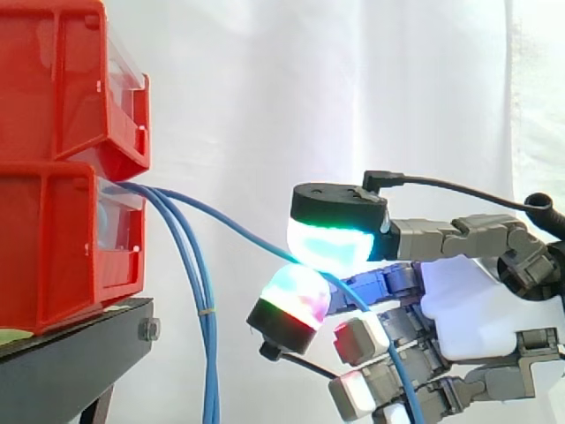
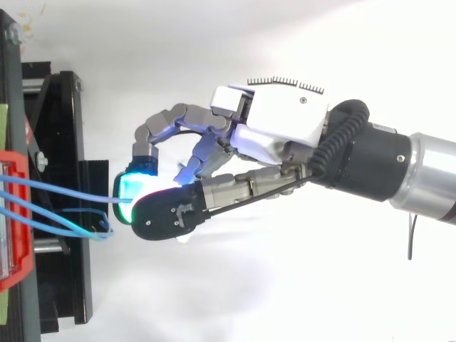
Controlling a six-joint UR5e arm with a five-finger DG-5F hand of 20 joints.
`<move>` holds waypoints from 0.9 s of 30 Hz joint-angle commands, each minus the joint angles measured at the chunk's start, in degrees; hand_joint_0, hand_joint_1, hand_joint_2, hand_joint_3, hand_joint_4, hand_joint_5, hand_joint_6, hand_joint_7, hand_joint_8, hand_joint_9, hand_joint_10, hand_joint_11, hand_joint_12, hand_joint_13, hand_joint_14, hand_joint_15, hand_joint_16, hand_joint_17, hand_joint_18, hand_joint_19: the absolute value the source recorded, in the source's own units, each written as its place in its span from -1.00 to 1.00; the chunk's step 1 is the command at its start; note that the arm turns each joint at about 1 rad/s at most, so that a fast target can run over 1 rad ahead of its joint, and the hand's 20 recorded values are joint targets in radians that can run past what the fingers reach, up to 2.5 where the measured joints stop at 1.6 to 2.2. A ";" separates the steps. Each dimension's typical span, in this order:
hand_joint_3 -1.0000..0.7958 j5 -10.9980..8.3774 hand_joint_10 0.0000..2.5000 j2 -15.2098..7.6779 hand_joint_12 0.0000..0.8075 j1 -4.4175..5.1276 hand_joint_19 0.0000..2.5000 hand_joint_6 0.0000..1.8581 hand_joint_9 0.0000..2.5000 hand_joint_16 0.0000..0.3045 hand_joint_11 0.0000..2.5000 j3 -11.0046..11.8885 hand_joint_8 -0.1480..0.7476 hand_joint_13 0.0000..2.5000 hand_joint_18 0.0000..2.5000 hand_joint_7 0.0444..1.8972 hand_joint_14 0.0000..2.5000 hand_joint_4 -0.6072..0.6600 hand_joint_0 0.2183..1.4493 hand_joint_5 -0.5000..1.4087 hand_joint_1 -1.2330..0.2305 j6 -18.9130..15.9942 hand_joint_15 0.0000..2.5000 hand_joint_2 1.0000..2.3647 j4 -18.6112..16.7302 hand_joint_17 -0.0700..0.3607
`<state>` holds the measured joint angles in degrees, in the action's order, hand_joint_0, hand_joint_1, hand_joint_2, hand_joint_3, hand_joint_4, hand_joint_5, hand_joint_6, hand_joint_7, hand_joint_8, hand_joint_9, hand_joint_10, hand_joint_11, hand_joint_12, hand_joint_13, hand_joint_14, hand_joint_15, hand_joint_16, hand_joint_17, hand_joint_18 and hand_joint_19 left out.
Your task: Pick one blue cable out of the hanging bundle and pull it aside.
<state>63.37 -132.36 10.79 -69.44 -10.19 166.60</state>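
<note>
Two red bins (image 1: 62, 159) sit one on top of the other on a black stand (image 1: 75, 353), at the left of the side view. Behind everything hangs a white curtain (image 1: 265, 88). Blue cables come out of the front of the lower bin. Most of them drop straight down as a bundle (image 1: 205, 353), close beside the edge of the stand, and a small pale band (image 1: 206, 311) goes around them partway down. One blue cable (image 1: 234, 225) does not hang with the others. It runs out to the right, away from the bundle, and slopes down to the hand (image 1: 477, 305), which reaches in from the right. The hand is pinching this cable between two glowing pads (image 1: 331, 243), one on top shining green and white, and one underneath shining pink, green and red. Past the pinch, the cable drops in front of the other fingers (image 1: 380, 384), which are curled in below, and goes down to the bottom edge. The pads are off to the right of the bundle and do not touch it. From above, the hand (image 2: 285, 125) comes in from the right, and its pads meet on the cable near the edge of the stand (image 2: 60, 142). There the cable (image 2: 71, 194) stretches from the bins (image 2: 18, 214) at the left edge across the stand to the pads, and the other cables (image 2: 68, 226) loop just beside it.
</note>
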 commanded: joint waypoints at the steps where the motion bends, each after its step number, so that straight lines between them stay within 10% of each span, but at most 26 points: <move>1: 0.26 0.00 -0.98 -0.01 -0.04 0.02 -0.35 0.04 0.02 -0.66 -0.32 0.00 0.08 -0.12 -0.23 0.32 -0.98 -0.30 -0.27 -0.61 -0.39 -0.36 -0.40 -0.97 0.04 -0.13; 27: 0.25 -0.09 -0.98 -0.01 -0.04 0.02 -0.37 0.04 0.04 -0.66 -0.29 0.00 0.07 -0.12 -0.24 0.29 -0.98 -0.28 -0.27 -0.61 -0.38 1.05 -0.40 -0.97 -0.05 -0.14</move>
<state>63.28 -132.37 10.81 -69.45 -9.14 166.55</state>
